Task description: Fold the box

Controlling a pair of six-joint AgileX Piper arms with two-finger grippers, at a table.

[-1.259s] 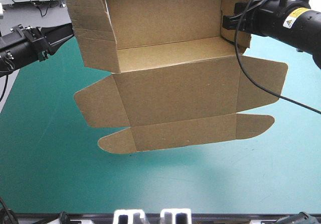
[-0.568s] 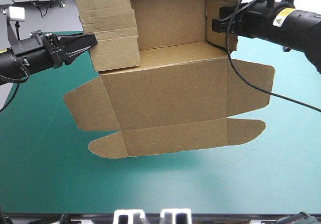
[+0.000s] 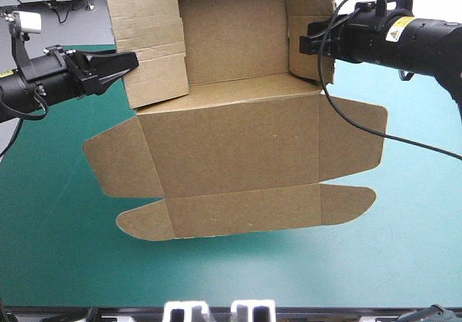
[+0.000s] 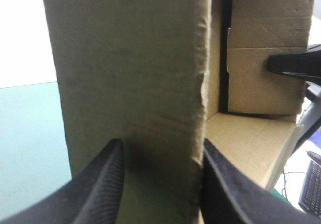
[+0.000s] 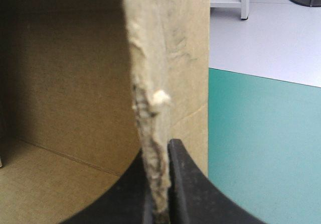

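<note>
Brown box (image 3: pixel 231 149) aloft, right claw (image 5: pixel 159 151) clamped on it, left claw (image 4: pixel 161 146) apart (wall (image 4: pixel 130 73) ahead)

One brown box (image 3: pixel 231 149), set between two grippers: one left gripper (image 3: pixel 134 59) and one right gripper (image 3: pixel 304 45). One teal-green worktop (image 3: pixel 404 257) lies under both grippers.

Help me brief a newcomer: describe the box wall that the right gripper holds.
Over the teal-green table hangs the brown box, lifted. Its right wall stands upright, its edge pinched by the right gripper's shut fingers; the left wall has only the left gripper's open fingers at it.
</note>
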